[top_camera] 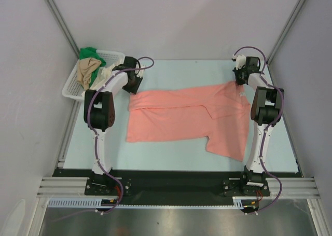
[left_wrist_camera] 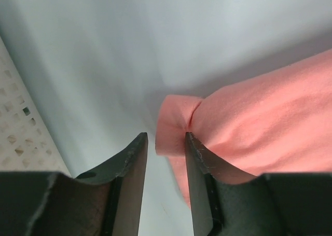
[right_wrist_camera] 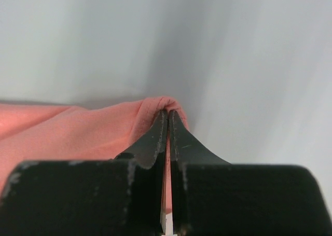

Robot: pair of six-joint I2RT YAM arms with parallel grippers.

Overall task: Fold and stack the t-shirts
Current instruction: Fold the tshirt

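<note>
A salmon-pink t-shirt (top_camera: 181, 116) lies spread and partly folded on the pale table (top_camera: 171, 72). My left gripper (top_camera: 132, 88) is at the shirt's far left corner. In the left wrist view the gripper (left_wrist_camera: 166, 135) is open, with the bunched corner of the shirt (left_wrist_camera: 259, 122) at its tips, against the right finger (left_wrist_camera: 199, 163). My right gripper (top_camera: 241, 84) is at the far right corner. In the right wrist view it (right_wrist_camera: 167, 111) is shut on a fold of the shirt (right_wrist_camera: 67, 132). Green (top_camera: 91, 53), tan (top_camera: 88, 70) and cream (top_camera: 107, 72) shirts lie in the basket.
The white lattice basket (top_camera: 70, 91) stands at the far left corner of the table, close beside my left arm; its wall shows in the left wrist view (left_wrist_camera: 15, 137). Grey walls enclose the table on three sides. A black strip (top_camera: 171, 181) runs along the near edge.
</note>
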